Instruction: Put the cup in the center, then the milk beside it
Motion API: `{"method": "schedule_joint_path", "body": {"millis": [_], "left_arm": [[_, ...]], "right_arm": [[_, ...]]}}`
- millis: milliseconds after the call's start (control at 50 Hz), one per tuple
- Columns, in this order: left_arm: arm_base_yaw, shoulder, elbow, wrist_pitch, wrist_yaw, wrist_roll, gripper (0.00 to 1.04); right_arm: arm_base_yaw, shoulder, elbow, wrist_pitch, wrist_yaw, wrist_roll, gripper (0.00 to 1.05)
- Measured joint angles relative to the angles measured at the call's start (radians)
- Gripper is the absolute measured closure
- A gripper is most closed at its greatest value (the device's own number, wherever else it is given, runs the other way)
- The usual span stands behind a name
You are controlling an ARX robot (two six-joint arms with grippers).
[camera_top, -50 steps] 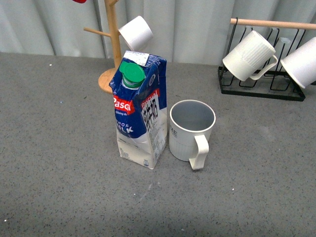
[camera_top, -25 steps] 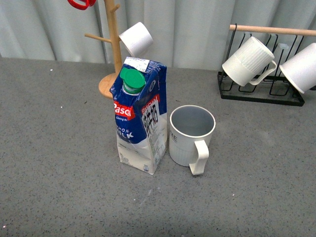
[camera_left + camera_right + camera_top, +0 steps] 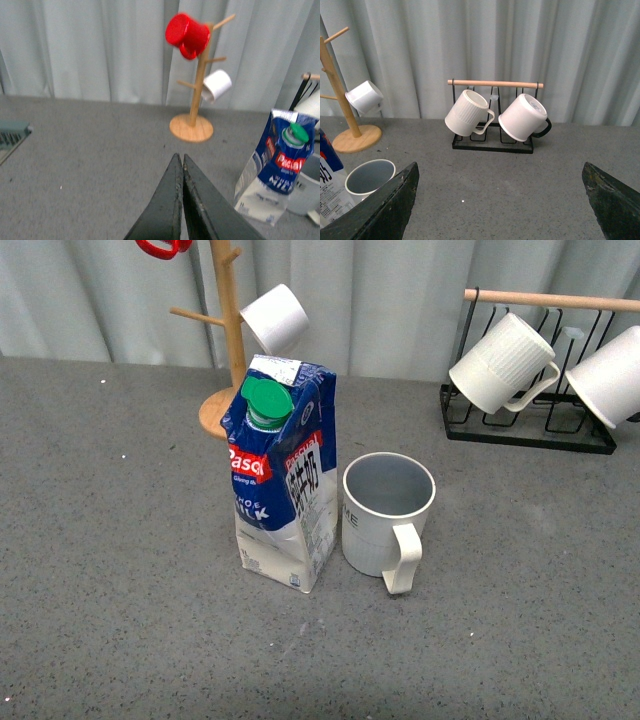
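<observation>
Showing only in the wrist views, the left gripper (image 3: 179,162) has its fingers pressed together, the right gripper (image 3: 500,172) spread wide. Mid-worktop (image 3: 110,540), the milk (image 3: 282,475) stands upright, just left of the cup (image 3: 388,512), handle toward the front edge. Behind: mug tree (image 3: 228,330), mug rack (image 3: 530,390).

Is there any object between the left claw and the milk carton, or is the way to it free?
Nothing visible stands between them. In the left wrist view the left claw, its jaws together, hangs over bare grey table. The milk carton stands off to one side with only table before it. The wooden mug tree stands further back, out of the line.
</observation>
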State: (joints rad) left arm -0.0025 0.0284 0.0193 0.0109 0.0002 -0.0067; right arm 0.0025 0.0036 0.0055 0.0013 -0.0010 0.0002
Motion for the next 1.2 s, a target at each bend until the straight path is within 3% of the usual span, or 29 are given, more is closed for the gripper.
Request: {"method": "schedule_joint_path", "body": {"millis": [120, 200, 420, 620, 1200], "left_arm": [[0.000, -0.023, 0.000, -0.008, 0.000, 0.000, 1.01], [0.000, -0.023, 0.000, -0.009, 0.000, 0.000, 0.90], [0.000, -0.024, 0.000, -0.010, 0.000, 0.000, 0.54], [0.000, -0.024, 0.000, -0.010, 0.000, 0.000, 0.07], [0.000, -0.024, 0.000, -0.010, 0.000, 0.002, 0.07]], "right_arm": [[0.000, 0.000, 0.000, 0.000, 0.000, 0.000, 0.09], [0.000, 0.000, 0.000, 0.000, 0.000, 0.000, 0.09], [0.000, 0.000, 0.000, 0.000, 0.000, 0.000, 0.09], [0.000, 0.000, 0.000, 0.000, 0.000, 0.000, 0.09], [0.000, 0.000, 0.000, 0.000, 0.000, 0.000, 0.09]]}}
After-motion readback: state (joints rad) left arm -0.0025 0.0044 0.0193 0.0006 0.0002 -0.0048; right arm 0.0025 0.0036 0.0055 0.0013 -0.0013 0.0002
